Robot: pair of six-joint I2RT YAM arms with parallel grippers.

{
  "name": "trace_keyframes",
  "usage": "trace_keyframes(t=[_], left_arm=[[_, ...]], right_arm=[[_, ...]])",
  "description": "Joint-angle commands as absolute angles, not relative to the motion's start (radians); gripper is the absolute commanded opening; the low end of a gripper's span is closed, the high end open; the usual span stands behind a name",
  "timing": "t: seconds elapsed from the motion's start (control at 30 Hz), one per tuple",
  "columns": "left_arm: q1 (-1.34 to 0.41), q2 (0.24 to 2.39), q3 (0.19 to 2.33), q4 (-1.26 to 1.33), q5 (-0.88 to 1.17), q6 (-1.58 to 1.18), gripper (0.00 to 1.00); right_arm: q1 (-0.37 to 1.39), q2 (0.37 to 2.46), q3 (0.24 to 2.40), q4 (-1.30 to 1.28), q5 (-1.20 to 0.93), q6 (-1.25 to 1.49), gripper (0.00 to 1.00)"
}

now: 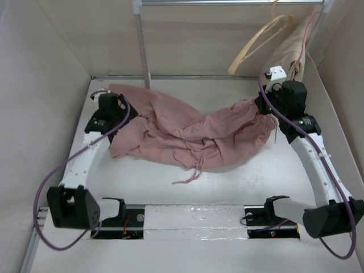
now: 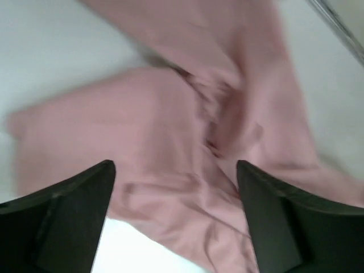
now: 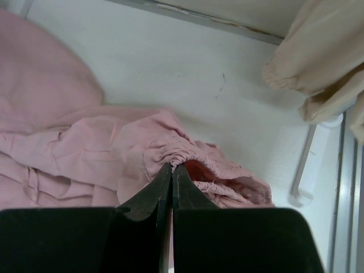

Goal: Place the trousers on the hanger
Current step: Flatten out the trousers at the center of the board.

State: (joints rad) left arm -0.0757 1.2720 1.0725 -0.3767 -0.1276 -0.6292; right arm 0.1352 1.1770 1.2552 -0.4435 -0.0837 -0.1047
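Trousers (image 1: 187, 131) sprawl beneath both tools: right tool (image 3: 172, 166) pinches the gathered waist, probably to lift it; left tool (image 2: 175, 166) hangs open above.

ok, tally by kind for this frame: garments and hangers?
Garments: 2, the trousers and the beige garment
Hangers: 2, the hanger and the pinkish hanger
Total: 4

white arms (image 1: 85, 159), black joints (image 1: 71, 207), purple cables (image 1: 37, 205)
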Motion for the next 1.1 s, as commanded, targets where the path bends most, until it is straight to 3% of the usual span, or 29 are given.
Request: trace_keyframes(t=[0.0, 0.13, 0.23, 0.27, 0.3, 0.33, 0.43, 0.5, 0.6, 0.63, 0.67, 0.7, 0.73, 0.77, 0.8, 0.9, 0.93, 1.07], left_arm=[[-0.268, 1.238, 0.958, -0.376, -0.109, -0.656, 0.80], [-0.345, 1.210, 0.787, -0.359, -0.120, -0.756, 0.80], [-0.319, 1.232, 0.733, -0.334, -0.107, -0.752, 0.87], [-0.310, 1.245, 0.730, -0.331, -0.098, -0.746, 0.89], [-0.301, 1.279, 0.727, -0.316, -0.078, -0.720, 0.91], [-0.301, 1.299, 0.733, -0.318, -0.066, -0.719, 0.92], [-0.301, 1.342, 0.718, -0.267, -0.042, -0.729, 0.92], [-0.301, 1.365, 0.709, -0.242, -0.020, -0.741, 0.86], [-0.301, 1.390, 0.703, -0.204, -0.035, -0.738, 0.80], [-0.301, 1.399, 0.716, -0.207, -0.075, -0.733, 0.79], [-0.301, 1.414, 0.722, -0.206, -0.089, -0.729, 0.78], [-0.301, 1.458, 0.741, -0.199, -0.106, -0.720, 0.78], [-0.301, 1.459, 0.741, -0.199, -0.106, -0.719, 0.78], [-0.301, 1.486, 0.745, -0.198, -0.109, -0.719, 0.78], [-0.301, 1.497, 0.755, -0.196, -0.113, -0.722, 0.77], [-0.301, 1.516, 0.749, -0.163, -0.110, -0.735, 0.60], [-0.301, 1.520, 0.752, -0.161, -0.112, -0.739, 0.46], [-0.301, 1.526, 0.765, -0.173, -0.109, -0.745, 0.14]], right_arm=[[0.140, 1.126, 1.160, -0.426, -0.068, -0.083, 0.00], [-0.009, 1.216, 1.167, -0.368, -0.113, -0.034, 0.00], [-0.060, 1.349, 1.343, -0.376, -0.164, -0.002, 0.00], [-0.060, 1.426, 1.383, -0.376, -0.157, 0.029, 0.06], [-0.060, 1.460, 1.428, -0.400, -0.170, 0.020, 0.28], [-0.060, 1.482, 1.507, -0.517, -0.170, 0.012, 0.59], [-0.037, 1.351, 1.384, -0.479, -0.129, -0.005, 0.94], [-0.037, 1.163, 1.134, -0.430, -0.103, -0.002, 0.92], [-0.084, 0.981, 0.861, -0.361, -0.083, 0.078, 0.60], [-0.109, 0.965, 0.817, -0.347, -0.092, 0.096, 0.37], [-0.138, 0.963, 0.786, -0.338, -0.112, 0.100, 0.26], [-0.214, 1.023, 0.737, -0.300, -0.189, 0.100, 0.23], [-0.215, 1.023, 0.736, -0.299, -0.190, 0.100, 0.23], [-0.231, 1.052, 0.741, -0.290, -0.216, 0.098, 0.31], [-0.241, 1.125, 0.752, -0.285, -0.242, 0.098, 0.54], [-0.253, 1.219, 0.767, -0.226, -0.252, 0.124, 0.81], [-0.267, 1.273, 0.764, -0.206, -0.258, 0.138, 0.82], [-0.296, 1.419, 0.738, -0.080, -0.267, 0.244, 0.80]])
